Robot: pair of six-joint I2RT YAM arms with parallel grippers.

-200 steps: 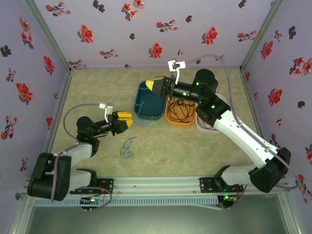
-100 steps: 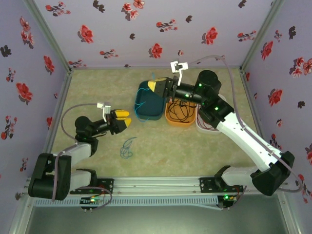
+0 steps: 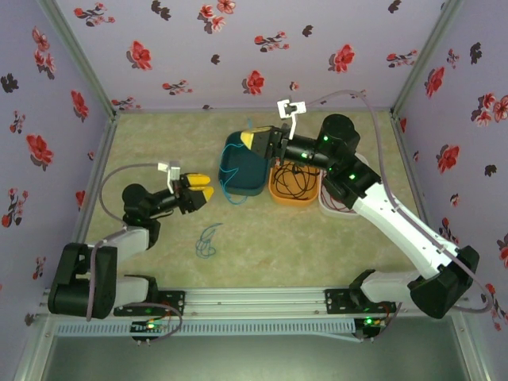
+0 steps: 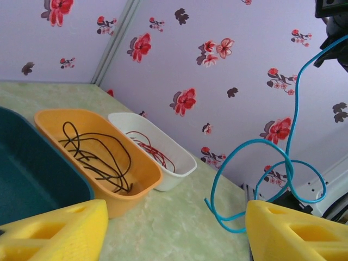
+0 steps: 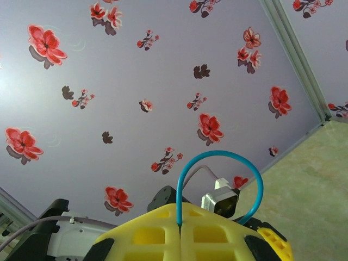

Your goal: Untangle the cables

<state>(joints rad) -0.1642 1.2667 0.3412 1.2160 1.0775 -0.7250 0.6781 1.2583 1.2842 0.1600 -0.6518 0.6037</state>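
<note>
the right fingers (image 5: 184,232) are pressed together on a blue-teal cable (image 5: 218,159), which rises from the seam between them and arcs over in a loop. in the top view these fingers sit over the teal tray (image 3: 242,163) in the upper middle of the frame, and the clamped cable hangs down past the tray's lower left edge. the left fingers (image 3: 201,189) are spread wide with nothing between them, just left of the teal tray. in the left wrist view the hanging cable loops in the right half of the frame, above one yellow finger. a second blue-teal cable (image 3: 208,240) lies in a small loose coil on the bench (image 3: 151,151), lower left of centre. a black cable (image 4: 92,157) lies in the orange tray (image 4: 142,187), and a red cable (image 4: 155,152) in the white tray (image 4: 182,166) touching it.
</note>
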